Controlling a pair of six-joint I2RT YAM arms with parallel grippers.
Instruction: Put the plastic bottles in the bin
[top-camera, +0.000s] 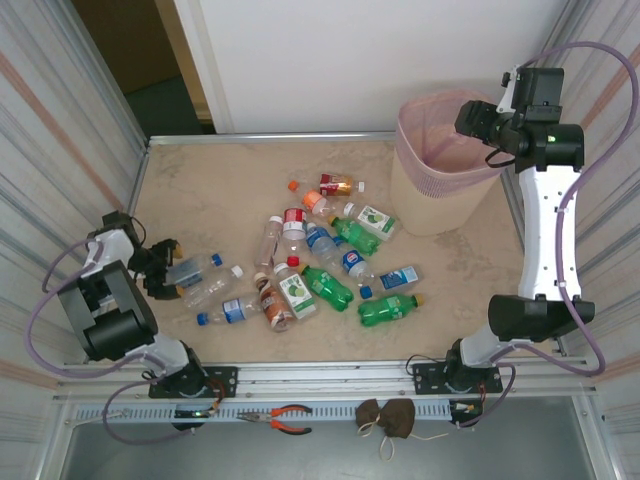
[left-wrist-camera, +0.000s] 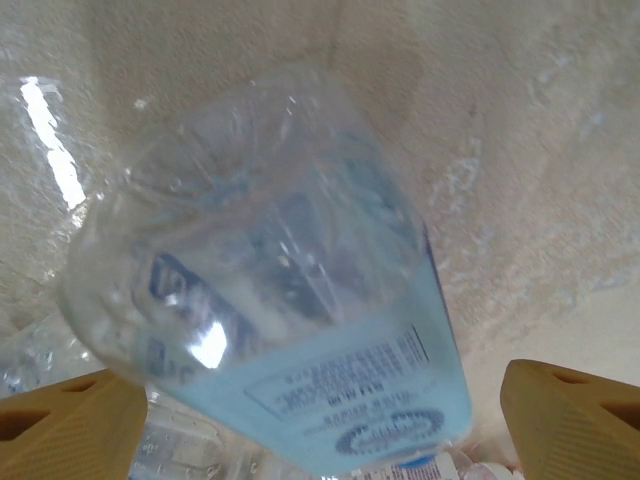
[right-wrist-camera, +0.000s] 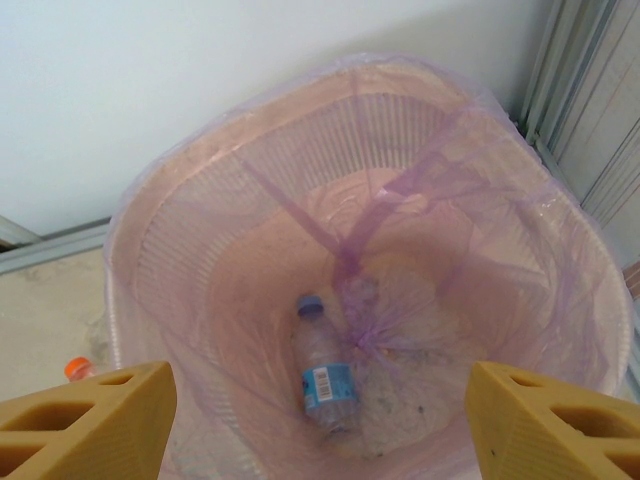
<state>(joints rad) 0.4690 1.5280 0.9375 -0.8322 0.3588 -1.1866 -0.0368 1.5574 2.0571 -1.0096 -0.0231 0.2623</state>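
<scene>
Above bin (right-wrist-camera: 160, 270), right fingers (right-wrist-camera: 90, 420) apart, empty, left fingers (left-wrist-camera: 570, 420) apart astride clear bottle (left-wrist-camera: 290, 280), perhaps touching

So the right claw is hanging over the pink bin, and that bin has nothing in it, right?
Not quite: the right claw does hang over the pink bin, but the bin is not empty. The right wrist view shows one clear bottle with a blue label lying at its bottom.

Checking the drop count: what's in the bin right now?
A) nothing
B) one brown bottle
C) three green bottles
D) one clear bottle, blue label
D: the right wrist view looks down into the bin and shows a single clear bottle with a blue label lying on its bottom.
</scene>
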